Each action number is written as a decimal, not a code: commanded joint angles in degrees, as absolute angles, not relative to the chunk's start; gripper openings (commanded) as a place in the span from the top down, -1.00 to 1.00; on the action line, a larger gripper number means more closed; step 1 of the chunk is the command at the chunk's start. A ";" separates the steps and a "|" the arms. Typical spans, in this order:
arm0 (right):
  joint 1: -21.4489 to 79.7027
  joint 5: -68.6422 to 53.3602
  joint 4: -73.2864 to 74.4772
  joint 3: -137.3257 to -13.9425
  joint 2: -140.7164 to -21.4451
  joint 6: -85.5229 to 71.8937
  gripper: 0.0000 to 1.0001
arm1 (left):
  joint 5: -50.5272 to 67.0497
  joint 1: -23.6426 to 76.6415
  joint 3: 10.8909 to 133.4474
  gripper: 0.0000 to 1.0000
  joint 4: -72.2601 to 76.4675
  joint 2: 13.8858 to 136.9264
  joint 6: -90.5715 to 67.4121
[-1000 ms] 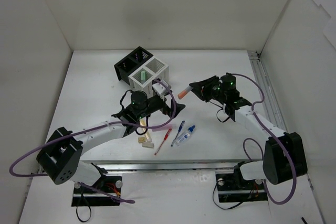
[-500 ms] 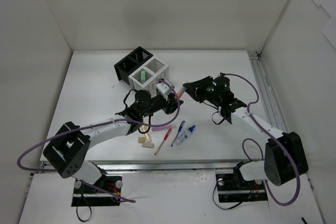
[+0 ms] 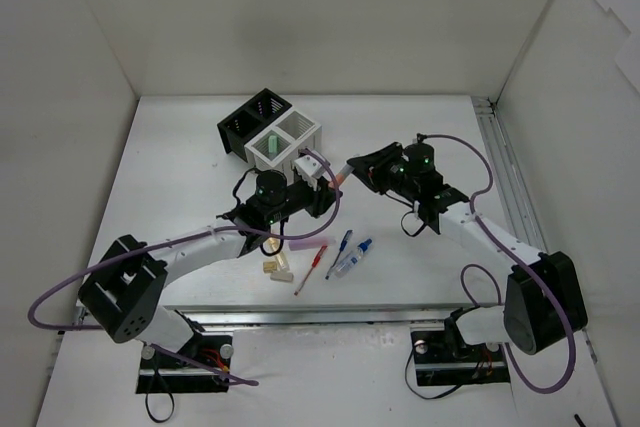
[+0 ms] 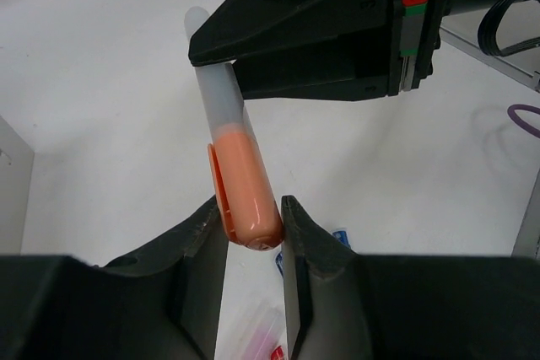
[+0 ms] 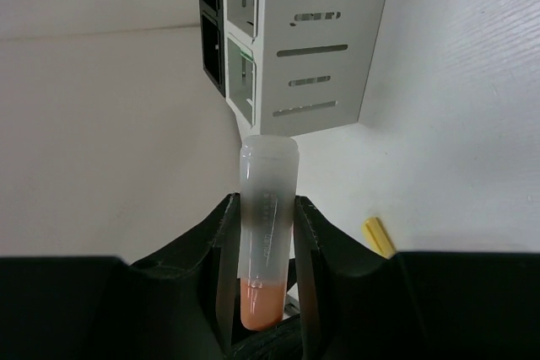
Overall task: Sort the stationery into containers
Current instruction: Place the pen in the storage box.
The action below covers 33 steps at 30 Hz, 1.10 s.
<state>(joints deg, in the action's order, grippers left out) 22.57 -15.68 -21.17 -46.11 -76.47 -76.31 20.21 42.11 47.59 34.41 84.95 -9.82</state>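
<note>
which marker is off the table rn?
The orange marker: left pincer grips its orange end, right pincer its clear part. The pink marker lies on the table.

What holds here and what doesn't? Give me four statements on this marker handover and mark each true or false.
1. The left hand and right hand both grip the orange marker. True.
2. The white box is empty. False: a green-capped marker stands in one compartment.
3. The red pen lies on the table. True.
4. The black box stands far from the white one. False: they sit side by side, touching.
</note>
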 commanded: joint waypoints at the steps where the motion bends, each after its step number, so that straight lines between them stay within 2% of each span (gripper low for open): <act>1: 23.47 -14.85 -18.47 -51.58 -76.37 -68.57 0.52 | 17.68 42.71 51.94 1.00 34.91 78.32 -10.72; 6: 23.55 -14.51 -11.78 -57.39 -76.55 -59.60 -0.17 | 11.35 42.19 56.50 1.00 19.27 73.66 -11.69; 11: 23.29 -9.15 -8.62 -58.89 -74.36 -54.59 -0.57 | 4.15 38.94 62.03 1.00 1.37 69.97 -17.21; 15: 22.33 -0.92 -3.88 -59.15 -71.81 -50.11 -0.68 | -6.38 35.69 67.58 1.00 -13.95 69.34 -20.82; 19: 20.22 7.72 -0.35 -57.14 -67.24 -46.33 -0.72 | -7.91 30.87 73.98 1.00 -25.63 71.80 -23.02; 26: 18.72 16.95 5.27 -55.46 -62.67 -42.37 -0.78 | -3.87 24.53 85.07 1.00 -32.96 81.19 -22.59; 33: 17.32 16.96 7.82 -54.41 -62.75 -40.52 -0.83 | -4.40 22.33 95.70 1.00 -37.88 91.22 -19.87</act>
<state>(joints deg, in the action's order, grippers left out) 17.96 13.85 7.73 -54.68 -62.76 -42.28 -4.45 23.55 90.56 -35.38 89.80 -21.21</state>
